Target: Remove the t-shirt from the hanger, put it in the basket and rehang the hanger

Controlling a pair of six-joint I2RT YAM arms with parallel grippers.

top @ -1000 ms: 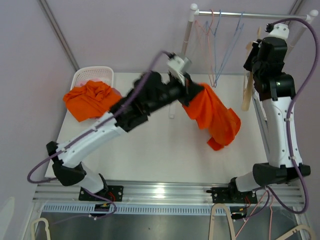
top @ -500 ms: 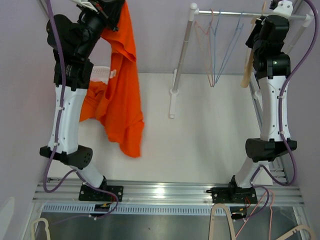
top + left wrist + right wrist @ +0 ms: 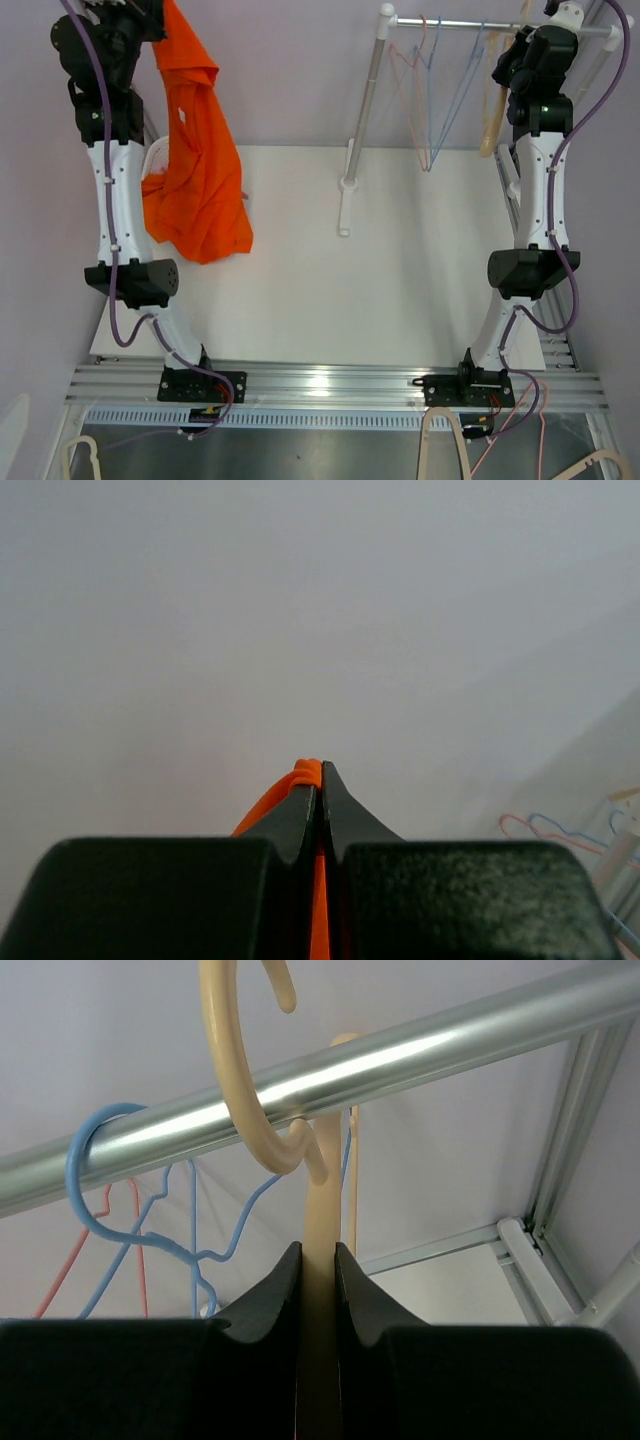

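The left arm is up high in the overhead view, and the orange t-shirt (image 3: pixel 195 170) drapes down from it in one long fall over the left rear of the bench (image 3: pixel 400 280). It is off the hanger and well apart from the rack. Whether its lower edge touches the bench, that view does not say.

The left end effector (image 3: pixel 320 777) is crowded against the top edge there and hard to read. Go to the left wrist camera and there it is: fingers pressed together, a ridge of orange cloth pinched between the tips, plain wall beyond.

Over on the right, the overhead view gives only the arm reaching up to the rail (image 3: pixel 480 27), with a cream hanger (image 3: pixel 492 125) slanting down beside it. The right wrist camera fills in the grip. The right end effector (image 3: pixel 318 1260) is clamped on that hanger's neck, just under the hook, and the hook curls over the rail.

A blue hanger (image 3: pixel 72 1170) and a pink hanger (image 3: pixel 139 1250) hang further along the same rail.
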